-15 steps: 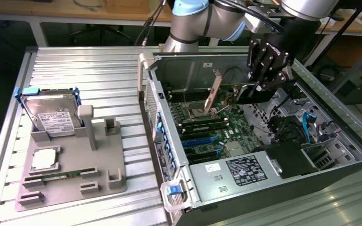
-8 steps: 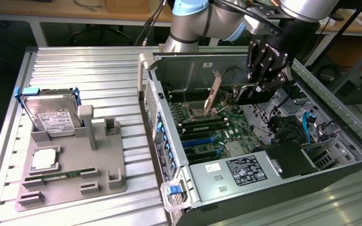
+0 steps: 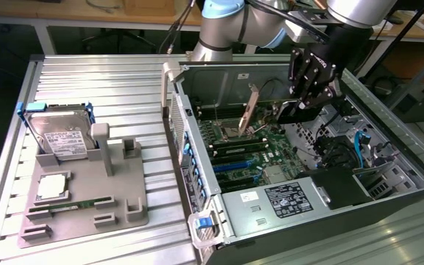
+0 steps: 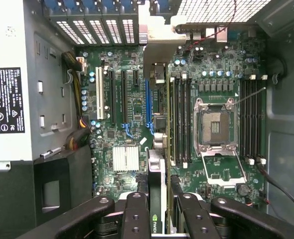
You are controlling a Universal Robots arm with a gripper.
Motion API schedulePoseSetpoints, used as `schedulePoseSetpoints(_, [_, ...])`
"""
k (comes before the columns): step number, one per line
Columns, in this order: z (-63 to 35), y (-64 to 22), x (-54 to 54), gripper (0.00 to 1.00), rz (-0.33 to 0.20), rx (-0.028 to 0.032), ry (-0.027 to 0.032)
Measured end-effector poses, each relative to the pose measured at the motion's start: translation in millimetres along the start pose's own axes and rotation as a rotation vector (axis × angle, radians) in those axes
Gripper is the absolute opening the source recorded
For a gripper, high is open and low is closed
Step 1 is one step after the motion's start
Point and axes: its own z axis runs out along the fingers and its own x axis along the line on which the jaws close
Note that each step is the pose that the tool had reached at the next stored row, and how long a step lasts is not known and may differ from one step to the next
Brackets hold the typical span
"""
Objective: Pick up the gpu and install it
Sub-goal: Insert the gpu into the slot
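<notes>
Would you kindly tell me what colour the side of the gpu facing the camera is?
Black and silver with some green on the gpu, best seen in the wrist view.

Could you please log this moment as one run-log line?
claw: shut on gpu | place: over motherboard inside open computer case | gpu: not yet seated

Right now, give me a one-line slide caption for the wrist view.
Gripper holds the gpu edge-on above the motherboard, beside the empty CPU socket.
</notes>
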Motion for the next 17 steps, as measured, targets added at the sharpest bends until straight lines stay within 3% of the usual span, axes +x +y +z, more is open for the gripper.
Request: schedulePoseSetpoints(17, [6.6,0.2,0.1,0.27,0.000,0.0000,0.0000])
